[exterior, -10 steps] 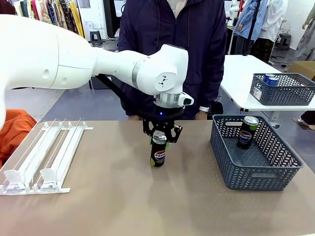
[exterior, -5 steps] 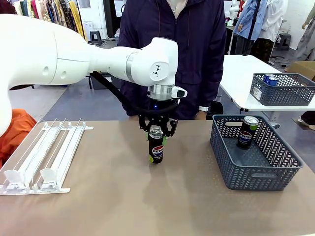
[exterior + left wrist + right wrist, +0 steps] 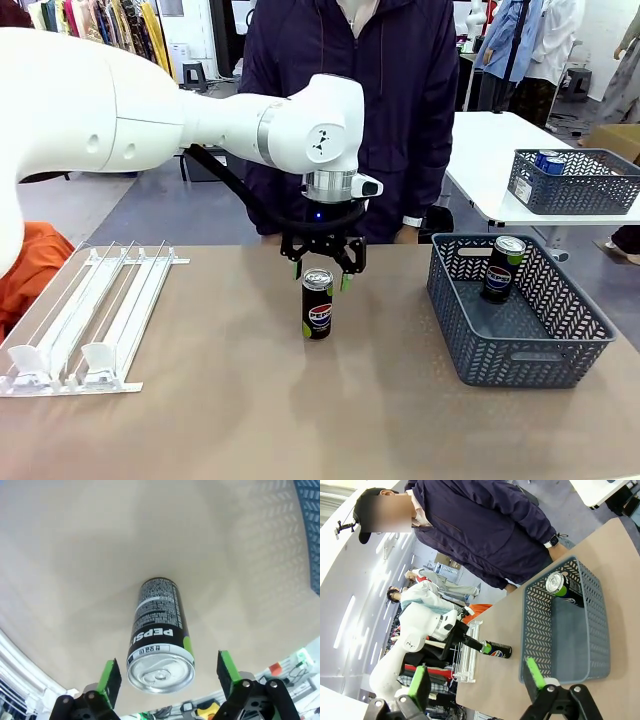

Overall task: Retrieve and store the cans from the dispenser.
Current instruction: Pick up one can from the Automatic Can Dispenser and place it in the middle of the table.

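At table centre, my left gripper [image 3: 321,274] hangs with jaws wide, just above a Pepsi can [image 3: 317,304] standing upright. Basket [image 3: 520,345] at three o'clock holds another can [image 3: 503,266]. Right gripper [image 3: 477,685] is wide too. Next, probably, the left one draws away, leaving this can standing.

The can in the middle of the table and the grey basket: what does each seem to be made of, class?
Can: probably thin metal, with a shiny silver top and pull tab over a glossy dark printed wall. Basket: likely moulded plastic, matt grey, its walls an open lattice with a cut-out handle.
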Controlling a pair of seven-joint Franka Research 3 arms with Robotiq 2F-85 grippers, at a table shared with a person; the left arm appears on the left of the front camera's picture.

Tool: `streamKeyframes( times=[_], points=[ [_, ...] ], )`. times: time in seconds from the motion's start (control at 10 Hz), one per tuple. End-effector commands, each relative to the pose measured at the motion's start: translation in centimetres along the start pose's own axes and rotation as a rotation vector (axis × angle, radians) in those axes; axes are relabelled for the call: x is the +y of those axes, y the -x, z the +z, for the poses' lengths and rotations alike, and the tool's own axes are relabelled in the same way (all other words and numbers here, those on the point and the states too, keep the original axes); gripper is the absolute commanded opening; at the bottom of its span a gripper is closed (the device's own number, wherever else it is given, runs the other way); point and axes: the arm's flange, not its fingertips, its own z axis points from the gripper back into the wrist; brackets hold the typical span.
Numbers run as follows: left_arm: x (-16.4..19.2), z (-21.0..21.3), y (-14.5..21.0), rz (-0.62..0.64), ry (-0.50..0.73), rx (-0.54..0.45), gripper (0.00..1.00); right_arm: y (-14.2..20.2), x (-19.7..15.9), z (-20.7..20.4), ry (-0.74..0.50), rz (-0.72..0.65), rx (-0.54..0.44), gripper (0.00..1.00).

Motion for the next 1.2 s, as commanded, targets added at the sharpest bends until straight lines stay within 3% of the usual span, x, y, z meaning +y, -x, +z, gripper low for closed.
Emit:
streamKeyframes(
  times=[0.0,0.2,0.3,0.5,0.7,0.9,1.0,1.1],
  points=[
    [1.5,2.2,3.1,-0.019,0.051,-0.048,1.00,-0.4,0.1,-0.1,-0.023,0.024,-0.020,1.00],
    [5.0,5.4,6.6,-0.006,0.136,-0.077,1.00,-0.4,0.1,-0.1,-0.023,0.024,-0.020,1.00],
    [8.9,6.7,9.1,0.020,0.213,-0.080,1.00,-0.4,0.1,-0.1,-0.023,0.024,-0.020,1.00],
    [19.0,7.7,15.1,0.093,0.445,-0.135,1.00,-0.4,0.1,-0.1,-0.023,0.024,-0.020,1.00],
    [31.0,8.1,22.8,0.147,0.720,-0.286,1.00,-0.4,0.1,-0.1,-0.023,0.024,-0.020,1.00],
    [40.1,5.3,30.9,0.319,0.961,-0.432,1.00,-0.4,0.1,-0.1,-0.023,0.024,-0.020,1.00],
    [43.6,2.8,34.4,0.298,1.109,-0.498,1.00,-0.4,0.1,-0.1,-0.023,0.024,-0.020,1.00],
    [46.6,-0.3,38.1,0.385,1.230,-0.588,1.00,-0.4,0.1,-0.1,-0.023,0.024,-0.020,1.00]
  ],
)
